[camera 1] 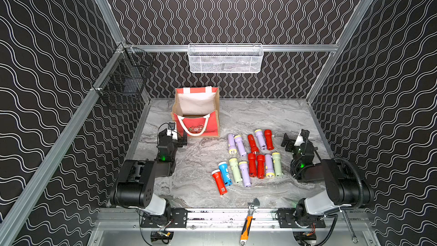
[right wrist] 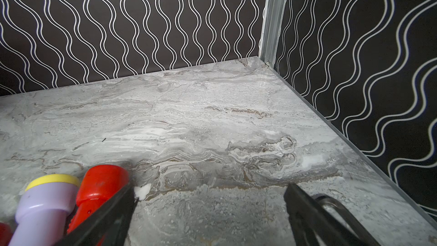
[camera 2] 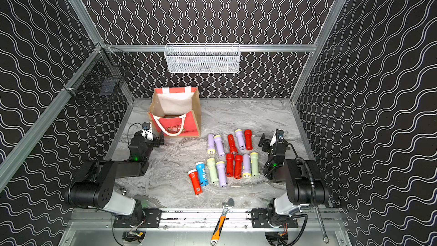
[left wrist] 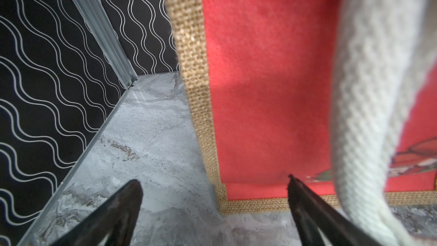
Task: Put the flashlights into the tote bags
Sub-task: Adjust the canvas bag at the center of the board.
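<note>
Flashlights (camera 1: 252, 164): thirteen, lying in two loose rows on the marble tabletop (camera 1: 201, 162), nearer the right arm.
Tote bag (camera 1: 197, 124): upright, mouth open, toward the rear; its floor is hidden behind the red front panel.
Left gripper (left wrist: 212, 179): jaws wide apart, empty, at the bag's lower corner; contact cannot be told, the cloth is blurred.
Right gripper (right wrist: 210, 185): jaws wide apart, empty; one finger partly covers a red flashlight (right wrist: 99, 185).

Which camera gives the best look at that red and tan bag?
A top view: the tote bag stands whole, mouth open, pale lining visible, in both top views alike. The left wrist view catches only a blurry close-up of its red panel, burlap edge and white handle. The right wrist view misses it.
</note>
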`<state>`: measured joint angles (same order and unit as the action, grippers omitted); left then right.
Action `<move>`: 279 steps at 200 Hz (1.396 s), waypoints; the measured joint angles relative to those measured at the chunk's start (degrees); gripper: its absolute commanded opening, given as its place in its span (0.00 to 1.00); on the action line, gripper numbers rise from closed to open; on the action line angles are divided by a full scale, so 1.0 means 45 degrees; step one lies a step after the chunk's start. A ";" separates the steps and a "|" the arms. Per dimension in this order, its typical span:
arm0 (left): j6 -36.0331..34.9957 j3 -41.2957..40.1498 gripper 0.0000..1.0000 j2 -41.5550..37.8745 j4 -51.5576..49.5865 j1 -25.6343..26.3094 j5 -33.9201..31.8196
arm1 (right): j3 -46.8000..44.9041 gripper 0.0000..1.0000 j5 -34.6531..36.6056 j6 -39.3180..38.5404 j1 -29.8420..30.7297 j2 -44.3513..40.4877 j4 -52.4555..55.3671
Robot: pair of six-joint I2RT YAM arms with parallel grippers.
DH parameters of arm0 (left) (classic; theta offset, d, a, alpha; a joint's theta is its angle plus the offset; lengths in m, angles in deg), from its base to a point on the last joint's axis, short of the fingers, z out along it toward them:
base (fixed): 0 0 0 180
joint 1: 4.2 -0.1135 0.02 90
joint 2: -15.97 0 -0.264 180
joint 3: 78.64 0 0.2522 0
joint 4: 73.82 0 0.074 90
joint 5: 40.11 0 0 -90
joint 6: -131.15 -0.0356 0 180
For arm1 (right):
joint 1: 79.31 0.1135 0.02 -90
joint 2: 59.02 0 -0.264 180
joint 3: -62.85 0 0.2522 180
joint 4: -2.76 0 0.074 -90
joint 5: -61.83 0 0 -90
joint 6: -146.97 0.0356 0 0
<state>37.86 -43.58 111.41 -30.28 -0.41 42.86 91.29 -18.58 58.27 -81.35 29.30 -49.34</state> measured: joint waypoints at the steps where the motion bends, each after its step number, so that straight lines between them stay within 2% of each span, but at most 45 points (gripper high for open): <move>1: 0.0000 0.0000 0.99 0.0000 0.0000 0.0000 0.0000 | 0.0000 1.00 0.0000 0.0000 0.0000 0.0000 0.0000; 68: 0.0000 0.0000 0.99 0.0000 0.0005 0.0000 0.0000 | 0.0000 1.00 0.0000 0.0000 0.0000 -0.0010 0.0000; 89: 0.0005 0.0000 0.99 -0.0117 -0.0102 0.0000 -0.0078 | 0.0262 1.00 -0.0005 -0.0005 0.0000 -0.0661 0.0724; 121: 0.0083 0.0228 0.99 -0.1457 -0.1088 0.0005 -0.0627 | 0.0806 1.00 0.0097 0.0053 0.0000 -0.2467 0.2181; 144: 0.0369 0.0539 0.99 -0.3041 -0.2336 0.0034 -0.1239 | 0.1127 1.00 0.0131 0.0301 0.0000 -0.3186 0.3045; 184: 0.1617 0.2127 0.98 -0.5498 -0.5969 0.0092 -0.2293 | 0.3050 1.00 0.0199 0.2006 0.0160 -0.3784 0.5765; 217: 0.2977 0.4099 0.98 -0.6698 -0.9530 0.0209 -0.2395 | 0.4886 1.00 0.0427 0.2516 0.1569 -0.3759 0.7873; 243: 0.3604 0.6178 0.98 -0.6703 -1.2400 0.0340 -0.2526 | 0.5916 1.00 0.0437 0.2642 0.2312 -0.3575 0.8922; 279: 0.4017 0.9797 0.96 -0.5090 -1.6451 0.0495 -0.2380 | 0.6815 1.00 0.0194 0.2905 0.3016 -0.3206 0.9889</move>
<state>55.93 0.50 88.51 -104.31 1.82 32.15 121.95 -17.71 71.34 -67.78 14.87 -4.84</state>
